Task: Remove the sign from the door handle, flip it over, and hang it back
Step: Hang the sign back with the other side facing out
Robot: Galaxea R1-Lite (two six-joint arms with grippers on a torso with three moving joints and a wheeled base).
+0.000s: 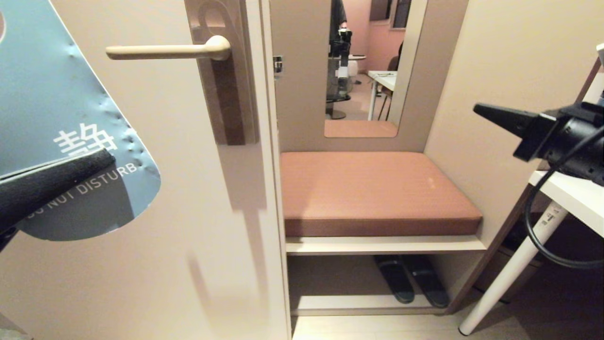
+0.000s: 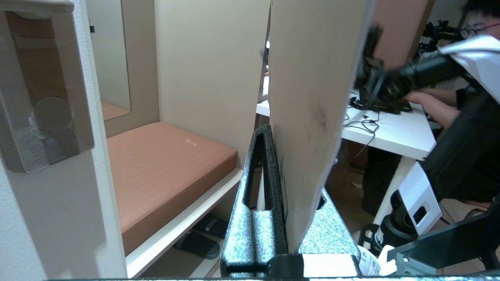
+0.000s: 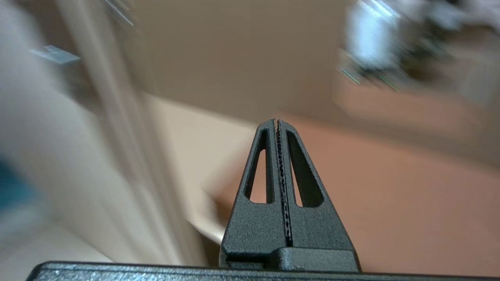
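The sign (image 1: 56,113) is off the door handle and fills the left edge of the head view, its blue-grey "DO NOT DISTURB" face toward the camera. My left gripper (image 1: 96,163) is shut on its lower end. In the left wrist view the sign's pale face (image 2: 312,97) rises from between the left gripper's (image 2: 279,134) pressed fingers. The cream door handle (image 1: 165,50) sticks out bare from its brown backplate (image 1: 226,85). My right gripper (image 1: 481,110) hangs at the far right, well away from the sign, shut and empty; the right wrist view shows my right gripper (image 3: 276,121) with jaws pressed together.
Right of the door stands an alcove with a brown cushioned bench (image 1: 373,189), a mirror (image 1: 363,66) above it and dark slippers (image 1: 410,278) beneath. A white table (image 1: 571,193) with a slanted leg is at the right edge. A person (image 2: 465,97) sits at the table (image 2: 386,132).
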